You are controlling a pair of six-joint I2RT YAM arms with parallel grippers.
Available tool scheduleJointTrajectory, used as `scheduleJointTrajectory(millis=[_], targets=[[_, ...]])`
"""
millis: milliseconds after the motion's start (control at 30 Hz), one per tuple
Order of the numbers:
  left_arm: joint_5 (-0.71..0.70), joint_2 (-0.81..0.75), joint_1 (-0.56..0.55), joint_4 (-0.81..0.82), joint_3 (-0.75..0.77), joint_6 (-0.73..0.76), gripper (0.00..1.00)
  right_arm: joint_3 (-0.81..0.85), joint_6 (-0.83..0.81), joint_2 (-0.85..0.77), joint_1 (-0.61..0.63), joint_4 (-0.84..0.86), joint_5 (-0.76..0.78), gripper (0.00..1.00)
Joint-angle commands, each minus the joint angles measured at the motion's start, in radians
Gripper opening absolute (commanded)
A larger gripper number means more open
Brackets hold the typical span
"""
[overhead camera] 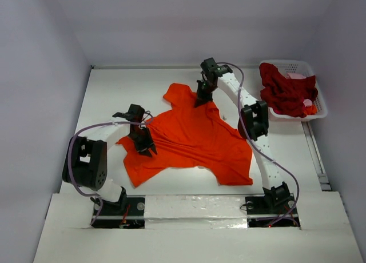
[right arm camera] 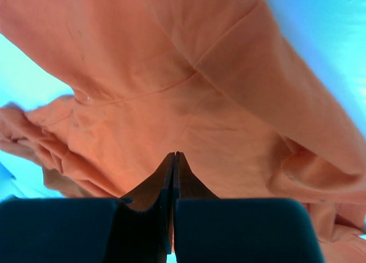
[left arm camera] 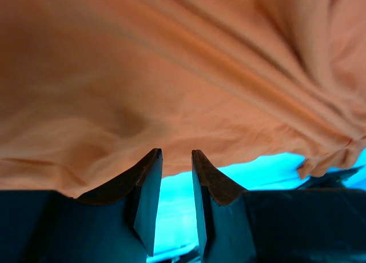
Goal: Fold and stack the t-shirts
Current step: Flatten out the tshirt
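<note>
The left gripper (overhead camera: 148,150) sits on the left side of the orange-red t-shirt (overhead camera: 194,138), jaws slightly apart, nothing visible between them. The shirt lies spread across the middle of the table (overhead camera: 108,97). The right gripper (overhead camera: 202,100), clenched tight, meets the shirt's far part; whether it pinches cloth I cannot tell. At far right, the crimson t-shirt (overhead camera: 283,91) lies heaped in the basket (overhead camera: 322,106).

The white worktop (overhead camera: 114,91) carries an orange-red t-shirt (overhead camera: 189,137), spread out between the left end effector (overhead camera: 146,146) and the right end effector (overhead camera: 203,99). A white lattice basket (overhead camera: 322,100) sits well right of the right end effector.
</note>
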Motion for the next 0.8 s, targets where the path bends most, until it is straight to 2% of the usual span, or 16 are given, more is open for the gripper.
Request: scheduleJointTrajectory(millis=[0,67,200,467,767], targets=[[0.010,-0.056,-0.044,-0.026,-0.033,-0.042,0.25,0.115,0.012,0.026,-0.008,-0.077,0.077,0.00],[0.010,-0.059,-0.063,-0.029,-0.042,-0.053,0.25,0.107,0.029,0.021,-0.019,-0.069,0.075,0.00],[-0.004,-0.039,-0.063,-0.005,-0.055,-0.053,0.24,-0.004,0.049,-0.022,-0.029,0.028,-0.034,0.00],[-0.034,-0.017,-0.092,0.029,-0.084,-0.071,0.24,-0.329,0.015,-0.129,-0.010,0.147,0.154,0.00],[-0.024,-0.002,-0.112,0.006,-0.134,-0.044,0.25,-0.342,0.033,-0.143,-0.019,0.124,0.240,0.00]])
